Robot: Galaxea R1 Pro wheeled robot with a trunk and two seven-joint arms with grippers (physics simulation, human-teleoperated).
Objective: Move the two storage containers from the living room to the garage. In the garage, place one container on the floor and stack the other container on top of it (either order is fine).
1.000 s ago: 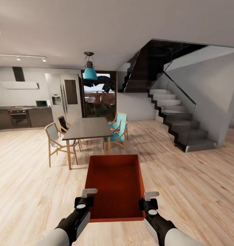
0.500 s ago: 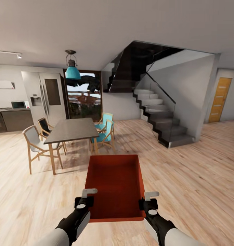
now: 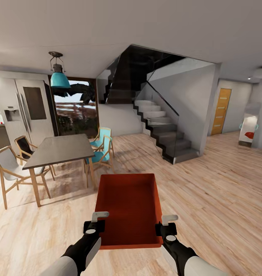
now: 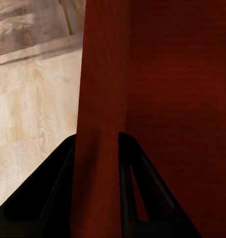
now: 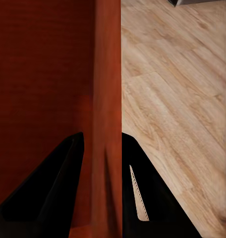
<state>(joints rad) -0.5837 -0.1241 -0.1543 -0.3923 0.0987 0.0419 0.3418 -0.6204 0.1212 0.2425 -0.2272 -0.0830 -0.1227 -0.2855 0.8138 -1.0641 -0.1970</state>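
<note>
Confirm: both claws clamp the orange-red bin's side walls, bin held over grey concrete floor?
Wrong on the floor. The bin is over light wood planks, as the head view shows. Left claw and right claw do clamp its side walls.

your storage container (image 3: pixel 129 209): orange-red, matt, smooth like plastic, faint fine grain on its wall in the wrist views. fingers (image 4: pixel 130 188) dull black, smooth. wood-plank floor (image 3: pixel 215 191): pale, visible grain, satin sheen. dining tabletop (image 3: pixel 60 149) grey, matt, on wooden legs. stair (image 3: pixel 165 134) has glossy glass panels and dark glossy underside. fridge (image 3: pixel 29 111) looks like brushed metal.
</note>
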